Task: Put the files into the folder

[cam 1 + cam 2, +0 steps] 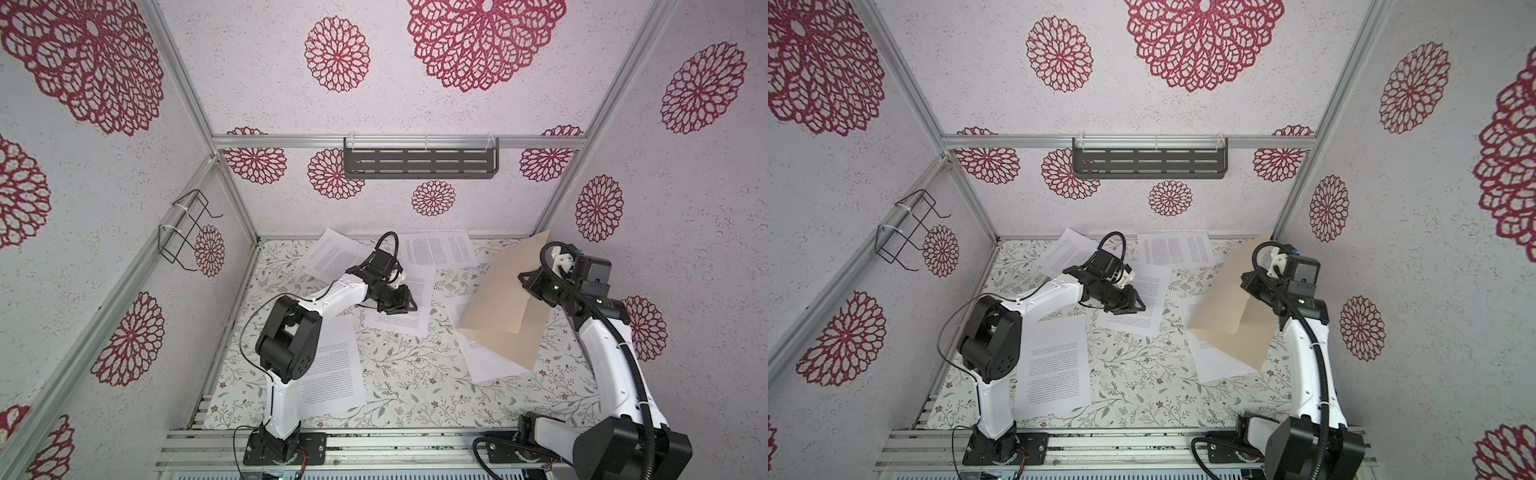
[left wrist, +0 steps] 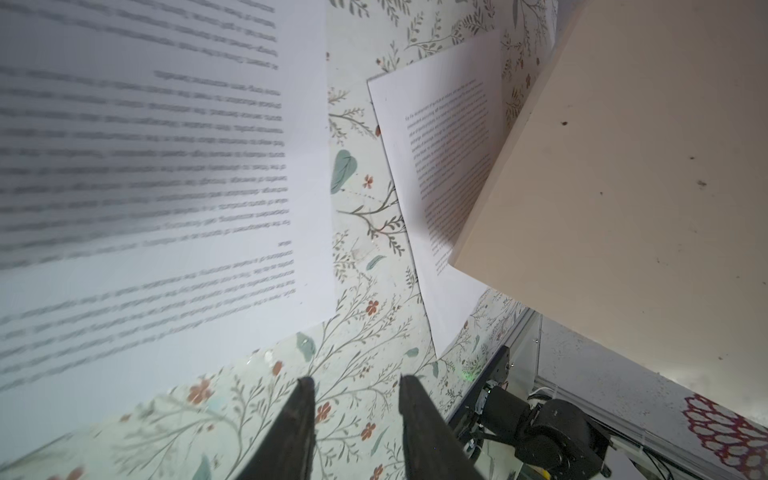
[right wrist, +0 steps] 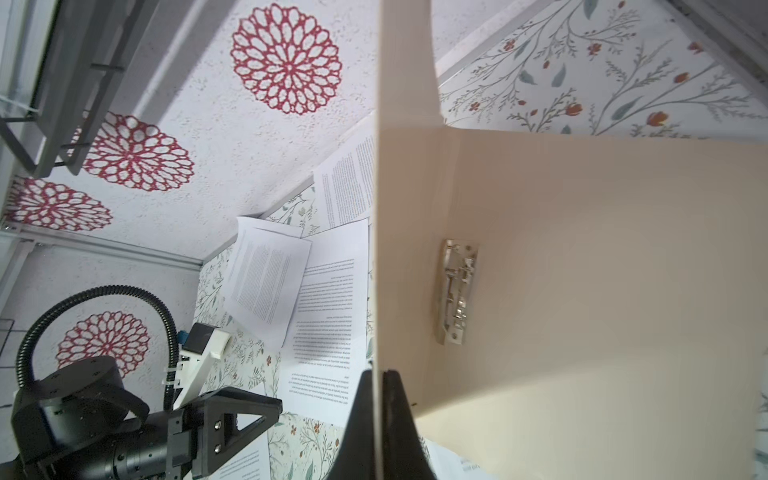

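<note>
Floral table cover [image 1: 395, 374]: spreads under the folder and out past it on every side.
Folder [image 1: 503, 299]: tan card, standing open like a tent. One leaf is raised steeply off the cover, and the other lies flat towards the front. It also shows in the other top view [image 1: 1225, 303].
Files [image 1: 411, 303]: five white printed sheets are visible, all outside the folder and loose on the cover.
Covered sheet [image 1: 484, 365]: lies partly beneath the folder's flat leaf, with its front end sticking out. The left wrist view [image 2: 449, 166] shows the folder's edge crossing it.
Rear sheet [image 1: 438, 249]: just beside the folder's raised leaf, on its far side.
Middle sheet [image 1: 1142, 299]: near the folder, to its left in both top views, with bare cover between the two.
Rear-left sheet [image 1: 328, 253]: well apart from the folder, beyond the middle sheet.
Front sheet [image 1: 332, 365]: the farthest from the folder, partly hidden under the left arm.
Left gripper [image 2: 357, 382]: jaws parted with nothing between them. It sits over the middle sheet's near corner, well left of the folder. I cannot tell whether it touches anything.
Right gripper [image 3: 378, 374]: clamped on the edge of the folder's raised leaf.
Metal fastener clip [image 3: 457, 291]: fixed on the folder's inner face beside the fold.
</note>
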Controlling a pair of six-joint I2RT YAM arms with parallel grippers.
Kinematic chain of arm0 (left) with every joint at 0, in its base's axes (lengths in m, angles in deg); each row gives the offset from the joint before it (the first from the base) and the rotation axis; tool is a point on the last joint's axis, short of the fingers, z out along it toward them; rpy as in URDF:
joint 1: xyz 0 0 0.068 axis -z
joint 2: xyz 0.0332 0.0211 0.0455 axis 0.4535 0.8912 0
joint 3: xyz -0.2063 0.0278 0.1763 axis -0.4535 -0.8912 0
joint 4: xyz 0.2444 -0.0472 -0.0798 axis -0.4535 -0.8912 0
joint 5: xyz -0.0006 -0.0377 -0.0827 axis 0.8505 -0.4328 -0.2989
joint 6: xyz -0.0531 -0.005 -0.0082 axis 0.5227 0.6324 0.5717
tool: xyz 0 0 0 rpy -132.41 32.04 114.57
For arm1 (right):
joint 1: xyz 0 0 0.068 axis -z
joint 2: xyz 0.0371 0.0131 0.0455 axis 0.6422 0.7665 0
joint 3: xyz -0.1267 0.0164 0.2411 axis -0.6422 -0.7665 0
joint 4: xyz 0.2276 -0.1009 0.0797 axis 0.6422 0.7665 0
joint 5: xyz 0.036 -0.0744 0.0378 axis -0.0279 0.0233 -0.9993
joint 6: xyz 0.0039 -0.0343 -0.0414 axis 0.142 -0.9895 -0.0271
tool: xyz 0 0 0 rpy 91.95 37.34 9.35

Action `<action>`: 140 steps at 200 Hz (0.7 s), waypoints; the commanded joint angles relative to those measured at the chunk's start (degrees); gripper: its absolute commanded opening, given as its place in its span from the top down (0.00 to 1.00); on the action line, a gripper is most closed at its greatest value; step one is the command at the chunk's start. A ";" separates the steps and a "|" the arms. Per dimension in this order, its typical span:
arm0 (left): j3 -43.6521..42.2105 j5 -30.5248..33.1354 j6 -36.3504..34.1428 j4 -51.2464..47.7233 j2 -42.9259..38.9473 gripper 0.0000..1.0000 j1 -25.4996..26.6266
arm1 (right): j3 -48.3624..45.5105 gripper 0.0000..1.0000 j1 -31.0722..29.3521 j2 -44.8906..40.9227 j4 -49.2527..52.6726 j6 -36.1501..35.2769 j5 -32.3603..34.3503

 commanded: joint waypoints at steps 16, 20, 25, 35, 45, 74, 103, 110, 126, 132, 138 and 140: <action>10.41 -0.01 2.40 5.03 10.63 0.63 5.34 | -0.36 1.00 0.27 -1.27 -5.92 3.58 -2.11; 11.76 -0.28 3.01 5.53 11.91 0.63 5.71 | -0.18 1.00 0.33 -1.16 -5.72 3.54 -2.02; 13.79 -0.99 3.62 6.13 13.67 0.64 6.15 | 0.10 1.00 0.43 -1.14 -5.38 3.47 -1.64; 17.52 -1.61 4.80 6.74 16.66 0.65 6.96 | 0.59 1.00 0.51 -1.24 -4.62 3.25 -0.66; 20.83 -1.95 5.66 7.20 18.94 0.65 7.84 | 1.11 1.00 0.60 -1.79 -3.67 3.39 1.50; 23.18 -3.16 7.84 10.13 21.97 0.67 9.42 | 2.13 1.00 1.03 -2.19 -5.09 5.10 -0.08; 23.40 -2.66 8.26 11.66 23.20 0.70 9.16 | 3.62 1.00 1.10 -2.18 -4.81 5.39 -2.22; 23.68 -2.92 8.69 12.27 23.66 0.70 9.05 | 3.84 1.00 1.21 -2.48 -4.55 5.54 -2.32; 25.00 -4.14 9.90 13.57 25.36 0.74 8.89 | 4.21 1.00 1.24 -3.15 -4.37 5.99 -3.60; 25.47 -4.39 10.15 13.69 26.10 0.75 8.87 | 4.34 1.00 1.24 -3.50 -4.32 6.08 -3.87; 25.79 -4.61 10.31 14.01 26.59 0.76 8.89 | 4.51 1.00 1.25 -3.80 -4.03 6.09 -3.85; 25.92 -4.62 10.34 14.02 26.71 0.76 8.96 | 4.63 1.00 1.31 -3.90 -3.84 6.11 -3.70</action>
